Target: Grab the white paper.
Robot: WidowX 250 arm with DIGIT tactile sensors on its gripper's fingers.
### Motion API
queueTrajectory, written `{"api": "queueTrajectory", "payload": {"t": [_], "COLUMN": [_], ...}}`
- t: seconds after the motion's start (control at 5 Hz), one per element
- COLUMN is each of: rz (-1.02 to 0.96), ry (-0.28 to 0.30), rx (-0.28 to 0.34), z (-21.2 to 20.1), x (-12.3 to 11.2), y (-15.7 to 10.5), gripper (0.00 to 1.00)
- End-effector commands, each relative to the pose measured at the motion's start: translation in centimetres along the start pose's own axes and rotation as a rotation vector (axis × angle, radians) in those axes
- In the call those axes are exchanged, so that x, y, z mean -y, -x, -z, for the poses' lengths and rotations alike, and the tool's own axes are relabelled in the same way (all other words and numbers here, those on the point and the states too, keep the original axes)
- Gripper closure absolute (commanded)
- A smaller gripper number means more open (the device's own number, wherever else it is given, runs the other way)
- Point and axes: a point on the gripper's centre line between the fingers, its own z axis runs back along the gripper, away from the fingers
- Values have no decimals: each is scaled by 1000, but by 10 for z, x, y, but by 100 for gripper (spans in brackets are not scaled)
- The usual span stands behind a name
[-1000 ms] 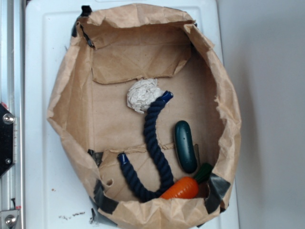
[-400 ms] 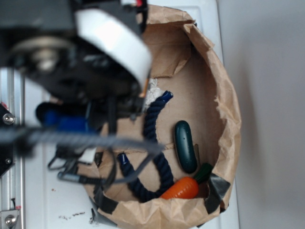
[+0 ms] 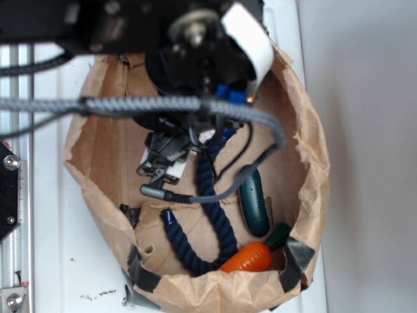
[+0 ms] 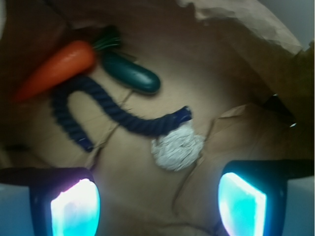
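In the wrist view the white paper (image 4: 177, 147), a small crumpled off-white ball, lies on the floor of the brown paper bag (image 4: 236, 19). It touches the end of a dark blue rope (image 4: 98, 110). My gripper (image 4: 158, 206) hangs above it, open, with nothing between its glowing pads (image 4: 76, 209). The ball sits just beyond the gap, slightly right of its middle. In the exterior view the black arm (image 3: 195, 59) and its cable cover the paper almost entirely, and the fingers are hidden under the arm.
The bag's crumpled walls (image 3: 313, 163) ring everything. Inside lie the blue rope (image 3: 212, 215), a dark green oval toy (image 3: 253, 199) and an orange carrot toy (image 3: 247, 257). The bag rests on a white surface (image 3: 58, 248) with a metal rail (image 3: 13, 195) at the left.
One second ago the arm was over the bag's upper left. It came in from the left and now stands over the bag's upper middle, hiding the paper in the exterior view.
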Motion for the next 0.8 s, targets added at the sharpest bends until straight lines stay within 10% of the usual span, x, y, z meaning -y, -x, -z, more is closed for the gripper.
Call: {"api": "queueTrajectory", "payload": {"t": [0.0,0.6], "rz": [143,169], "ry": [-23,30], "rx": [44,-74], "z": [36,88], "x": [16,18], "y": [-14,-8], "gripper": [0,0]}}
